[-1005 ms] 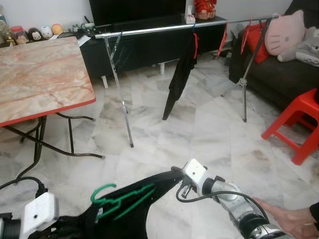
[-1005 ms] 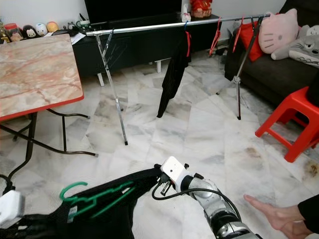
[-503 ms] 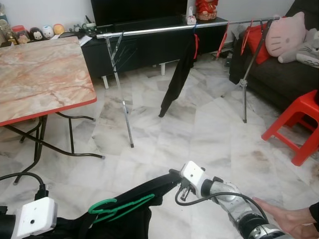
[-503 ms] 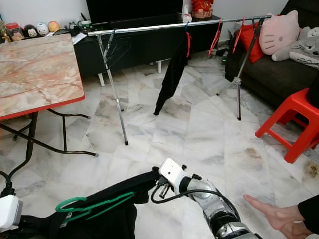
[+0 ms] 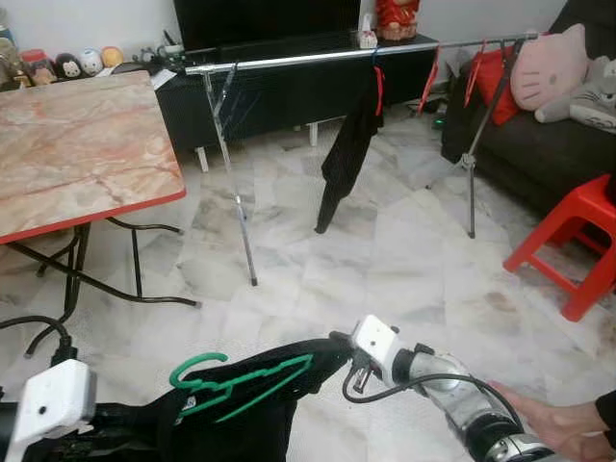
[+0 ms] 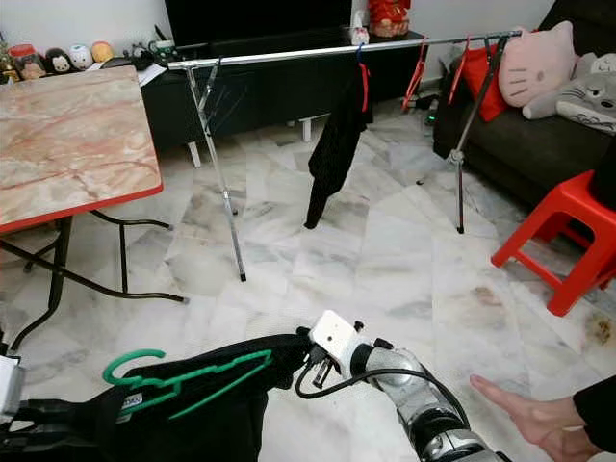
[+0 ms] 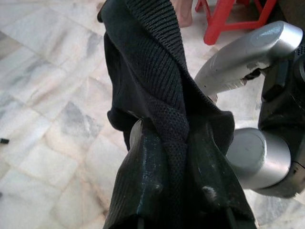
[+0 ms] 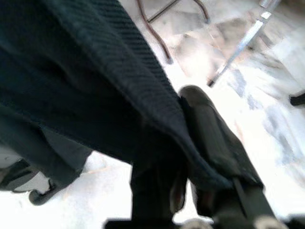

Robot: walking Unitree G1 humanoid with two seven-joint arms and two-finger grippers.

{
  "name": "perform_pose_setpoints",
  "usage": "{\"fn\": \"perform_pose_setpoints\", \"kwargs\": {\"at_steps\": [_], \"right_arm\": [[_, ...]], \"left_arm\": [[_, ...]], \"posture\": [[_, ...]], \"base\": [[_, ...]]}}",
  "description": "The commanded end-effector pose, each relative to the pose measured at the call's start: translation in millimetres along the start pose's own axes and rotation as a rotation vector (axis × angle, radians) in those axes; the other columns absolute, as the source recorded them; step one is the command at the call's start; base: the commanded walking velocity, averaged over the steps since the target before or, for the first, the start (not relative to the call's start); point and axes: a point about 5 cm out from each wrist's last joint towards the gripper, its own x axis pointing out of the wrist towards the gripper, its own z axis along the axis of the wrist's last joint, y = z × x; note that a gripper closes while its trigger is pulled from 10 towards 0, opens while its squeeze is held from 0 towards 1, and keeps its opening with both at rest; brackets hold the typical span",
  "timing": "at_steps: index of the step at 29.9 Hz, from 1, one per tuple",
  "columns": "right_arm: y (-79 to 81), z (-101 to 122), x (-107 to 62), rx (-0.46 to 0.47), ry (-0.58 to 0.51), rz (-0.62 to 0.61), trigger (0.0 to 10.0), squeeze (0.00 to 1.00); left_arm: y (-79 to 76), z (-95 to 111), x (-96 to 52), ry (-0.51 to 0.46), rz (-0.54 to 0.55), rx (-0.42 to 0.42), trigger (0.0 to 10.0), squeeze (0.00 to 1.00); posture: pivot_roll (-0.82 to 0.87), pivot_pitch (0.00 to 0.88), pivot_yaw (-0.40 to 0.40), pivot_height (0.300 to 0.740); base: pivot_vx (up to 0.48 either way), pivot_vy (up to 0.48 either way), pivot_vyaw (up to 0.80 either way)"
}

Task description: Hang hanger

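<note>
Black garment [image 5: 241,414] is stretching low between both arms: left claw [image 7: 176,143] is pinching one end, green hanger [image 5: 241,377] is lying on top, right claw [image 8: 190,143] is clamping the other. Hanger may be slipping off before reaching the rail [image 5: 318,58], well apart.

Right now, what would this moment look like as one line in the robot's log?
left gripper: shut on garment | right gripper: shut on garment | hanger: in garment | rail: ahead, apart

White marble floor [image 5: 385,260], marble-topped folding table [image 5: 77,154], black TV cabinet [image 5: 289,87], dark sofa [image 5: 549,154], red stool [image 5: 577,231]
</note>
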Motion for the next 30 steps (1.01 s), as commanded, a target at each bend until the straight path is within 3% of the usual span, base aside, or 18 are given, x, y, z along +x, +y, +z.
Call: {"fn": "perform_pose_setpoints", "kwargs": {"at_steps": [1,5,7,11,15,19,30], "right_arm": [[-17.8,-36.2,-31.6,0.044,0.170,-0.116,0.0,0.00],[-21.4,-37.3,-35.0,0.033,0.182,-0.125,0.0,0.00],[-32.1,-41.1,-45.5,0.001,0.223,-0.151,0.0,0.00],[-38.6,-44.5,-53.3,-0.011,0.251,-0.171,0.0,0.00],[-43.4,-49.6,-61.7,-0.044,0.290,-0.191,0.0,0.00],[-50.3,-53.2,-69.9,-0.036,0.318,-0.233,0.0,0.00],[-51.3,-57.1,-74.5,-0.094,0.364,-0.226,0.0,0.00]], "left_arm": [[1.7,-2.6,-11.4,0.112,-0.034,0.053,10.0,0.00],[1.4,-3.3,-10.7,0.112,-0.037,0.049,10.0,0.00],[0.6,-1.5,-9.2,0.083,-0.044,0.049,10.0,0.00],[-1.4,2.1,-10.0,0.059,-0.058,0.045,10.0,0.00],[0.2,17.2,-11.1,-0.066,-0.037,0.048,10.0,0.00],[-4.4,16.3,-7.6,-0.050,-0.082,0.050,10.0,0.00],[-5.1,21.3,-2.3,-0.111,-0.099,0.045,10.0,0.00]], "posture": [[-0.01,0.000,0.011,0.732],[-0.02,0.000,0.013,0.732],[-0.02,0.000,0.013,0.732],[-0.02,0.000,0.013,0.732],[-0.01,0.000,0.014,0.732],[-0.01,0.000,0.015,0.732],[-0.01,0.000,0.016,0.732]], "base": [[0.000,0.000,0.00],[0.000,0.000,0.00],[0.000,0.000,0.00],[0.000,0.000,0.00],[0.000,0.000,0.00],[0.000,0.000,0.00],[0.000,0.000,0.00]]}}
